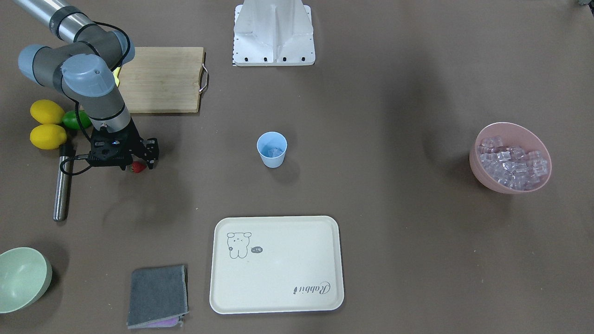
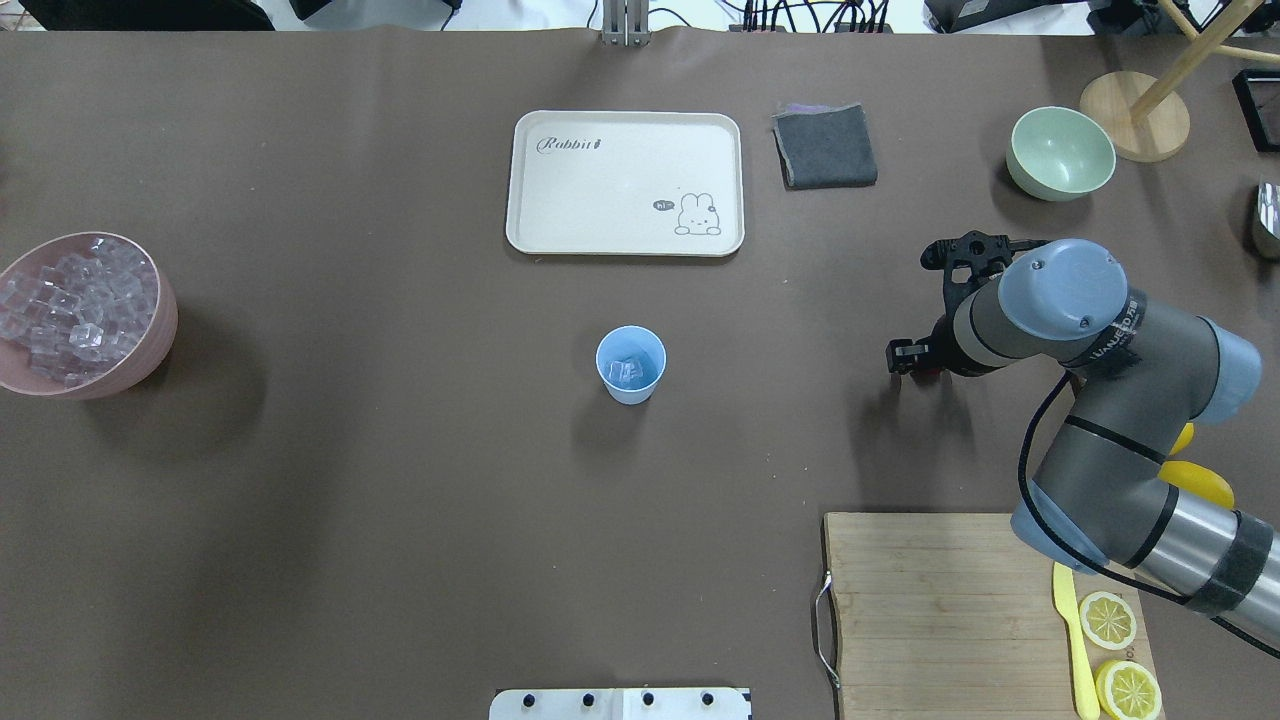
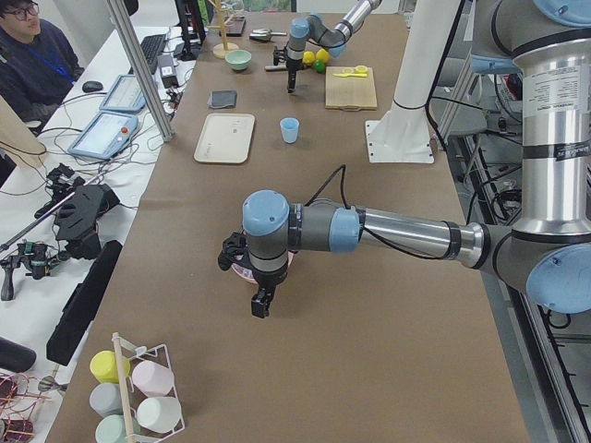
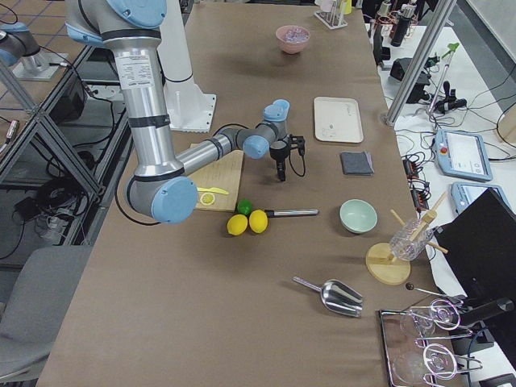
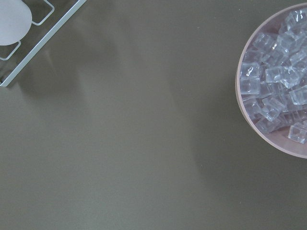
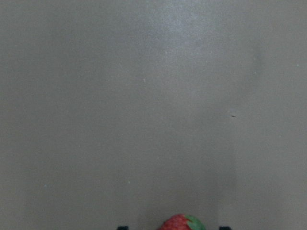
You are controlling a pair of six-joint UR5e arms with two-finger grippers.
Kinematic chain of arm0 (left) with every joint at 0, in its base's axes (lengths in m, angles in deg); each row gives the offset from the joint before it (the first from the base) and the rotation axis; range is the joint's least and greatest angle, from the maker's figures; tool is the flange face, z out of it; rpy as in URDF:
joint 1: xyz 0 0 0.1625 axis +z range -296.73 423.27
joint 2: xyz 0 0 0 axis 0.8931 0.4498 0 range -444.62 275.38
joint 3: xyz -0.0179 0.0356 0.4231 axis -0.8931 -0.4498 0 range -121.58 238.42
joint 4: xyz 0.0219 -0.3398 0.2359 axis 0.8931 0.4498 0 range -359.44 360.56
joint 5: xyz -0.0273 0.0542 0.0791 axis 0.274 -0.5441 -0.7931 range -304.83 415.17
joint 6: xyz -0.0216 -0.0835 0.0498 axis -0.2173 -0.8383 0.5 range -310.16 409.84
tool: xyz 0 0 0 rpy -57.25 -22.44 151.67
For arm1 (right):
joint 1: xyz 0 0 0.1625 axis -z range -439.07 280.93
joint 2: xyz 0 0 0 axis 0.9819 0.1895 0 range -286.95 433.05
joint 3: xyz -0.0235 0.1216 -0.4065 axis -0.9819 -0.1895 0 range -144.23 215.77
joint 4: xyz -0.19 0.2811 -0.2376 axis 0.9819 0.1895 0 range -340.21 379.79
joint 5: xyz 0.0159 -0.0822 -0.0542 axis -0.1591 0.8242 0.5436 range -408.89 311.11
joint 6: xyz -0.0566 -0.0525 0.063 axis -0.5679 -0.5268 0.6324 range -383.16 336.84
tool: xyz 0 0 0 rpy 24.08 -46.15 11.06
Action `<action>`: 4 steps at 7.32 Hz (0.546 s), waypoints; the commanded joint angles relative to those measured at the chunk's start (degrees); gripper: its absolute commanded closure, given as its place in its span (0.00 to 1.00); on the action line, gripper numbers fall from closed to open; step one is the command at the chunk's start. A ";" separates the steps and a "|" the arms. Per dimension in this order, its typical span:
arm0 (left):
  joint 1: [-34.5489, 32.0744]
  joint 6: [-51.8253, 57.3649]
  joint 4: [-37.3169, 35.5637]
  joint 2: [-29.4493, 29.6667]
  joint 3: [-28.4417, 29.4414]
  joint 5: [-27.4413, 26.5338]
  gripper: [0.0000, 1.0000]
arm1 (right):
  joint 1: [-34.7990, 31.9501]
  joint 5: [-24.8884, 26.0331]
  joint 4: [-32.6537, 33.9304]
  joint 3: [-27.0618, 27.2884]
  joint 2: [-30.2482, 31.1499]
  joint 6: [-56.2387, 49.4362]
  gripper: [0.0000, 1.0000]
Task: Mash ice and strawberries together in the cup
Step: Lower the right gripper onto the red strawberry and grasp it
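Note:
The light blue cup [image 1: 271,149] stands mid-table with an ice cube [image 2: 628,371] inside. More ice [image 1: 510,162] fills the pink bowl [image 1: 482,178] at the robot's left end. The red strawberry [image 1: 138,167] lies under my right gripper [image 1: 139,163]. In the right wrist view the strawberry [image 6: 181,223] sits between the two fingertips with gaps on both sides, so the gripper is open. My left gripper [image 3: 261,303] shows only in the exterior left view, beside the pink bowl [image 3: 242,271]; I cannot tell whether it is open or shut.
Two lemons [image 1: 47,124] and a lime [image 1: 74,119] lie by the right arm, with a metal muddler [image 1: 61,185] and a wooden cutting board [image 1: 162,86]. A cream tray [image 1: 277,264], grey cloth [image 1: 158,294] and pale green bowl [image 1: 23,278] line the far side.

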 commanded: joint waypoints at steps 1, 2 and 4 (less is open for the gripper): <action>0.11 -0.17 -0.09 0.19 0.03 0.06 0.01 | -0.01 0.09 0.00 0.50 -0.03 0.03 1.00; 0.11 -0.17 -0.09 0.19 0.03 0.15 0.01 | 0.17 0.09 0.35 1.11 -0.73 0.29 1.00; 0.11 -0.17 -0.09 0.19 0.03 0.15 0.01 | -0.01 -0.09 0.44 3.56 -2.92 0.55 1.00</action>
